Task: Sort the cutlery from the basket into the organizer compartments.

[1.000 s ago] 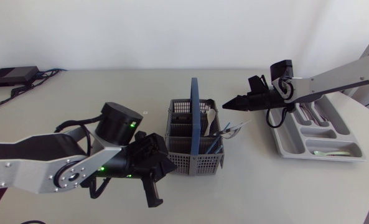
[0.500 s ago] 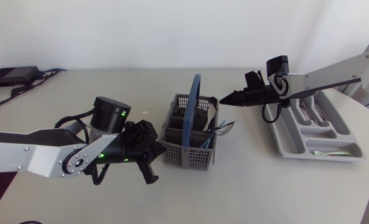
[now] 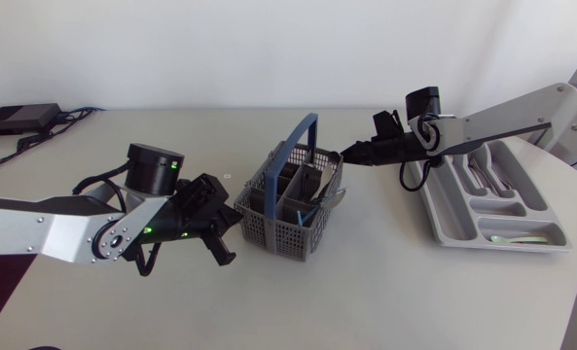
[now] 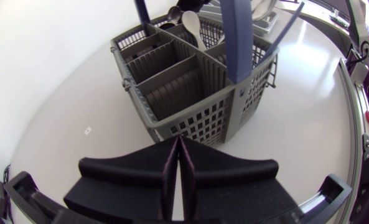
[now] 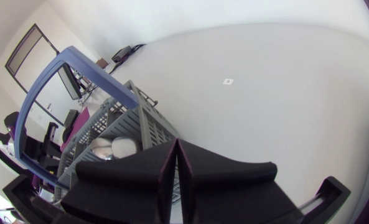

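**Both claws shut, basket between them**

The pale table (image 3: 385, 292) runs wide under a white wall, with one arm coming in from each side. The left gripper (image 3: 232, 222) sits low, just beside the near wall of the grey mesh basket (image 3: 278, 231). Its two wedge fingers are pressed flat together with nothing between them. Seen from the left wrist, the left gripper (image 4: 178, 140) points straight at the basket's perforated side.

The right gripper (image 3: 347, 156) is likewise squeezed closed and empty. Its tip is at the basket's far rim, though I cannot tell whether it touches.

The basket stands near the middle of the table, turned at an angle, with its blue handle (image 3: 294, 146) arching over the divided compartments. A white spoon (image 4: 193, 26) and some blue-handled pieces stick up along its right side.

The grey organizer (image 3: 446, 233) lies well apart by the right arm, with cutlery already in some of its compartments.
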